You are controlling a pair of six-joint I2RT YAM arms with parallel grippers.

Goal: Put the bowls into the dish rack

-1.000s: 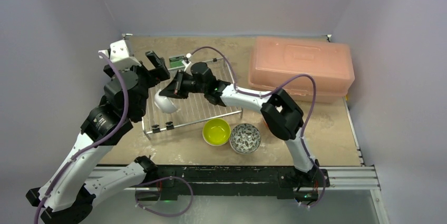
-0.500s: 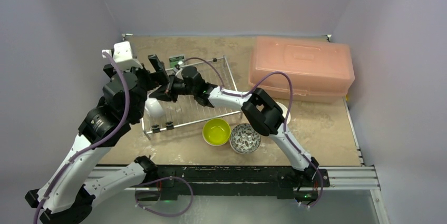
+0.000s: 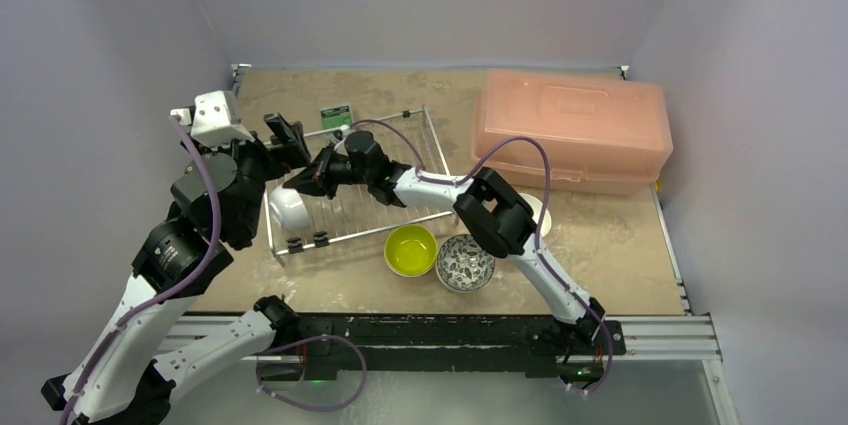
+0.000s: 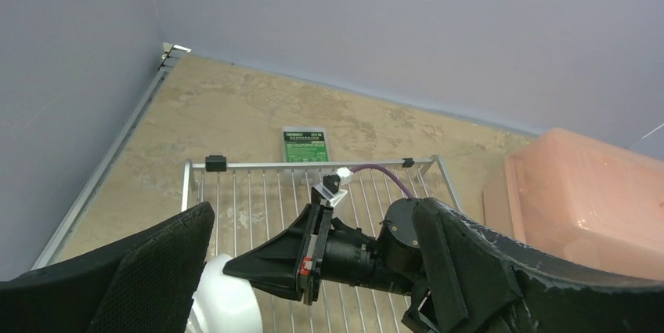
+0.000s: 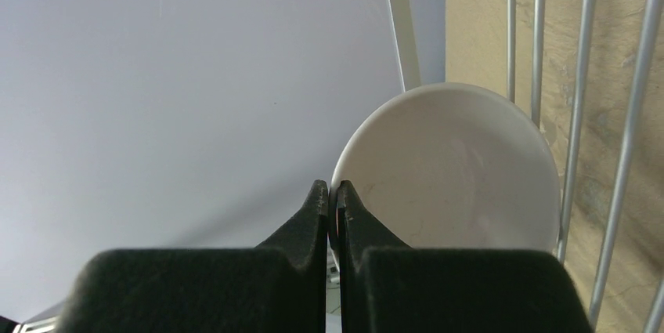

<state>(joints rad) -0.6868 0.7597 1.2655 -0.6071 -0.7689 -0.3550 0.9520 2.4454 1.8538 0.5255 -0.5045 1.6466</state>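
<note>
As I read the top view, left gripper (image 4: pixel 313 215) sits over the 9 o'clock end of the dish rack (image 3: pixel 345 235), fingers spread wide, holding nothing; white bowl (image 3: pixel 288 207) lies tipped in the rack's 7 o'clock corner; right gripper (image 5: pixel 329 192) has fingers pressed together, tips at that bowl's rim, contact unclear; lime-green bowl (image 3: pixel 411 250) and patterned bowl (image 3: pixel 465 262) stand side by side on the table (image 3: pixel 620 255) at the rack's 5 o'clock; pink box (image 3: pixel 575 130) at 3 o'clock.

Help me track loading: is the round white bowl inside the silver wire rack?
Inside: the round white bowl is within the silver wire rack, left end.
</note>
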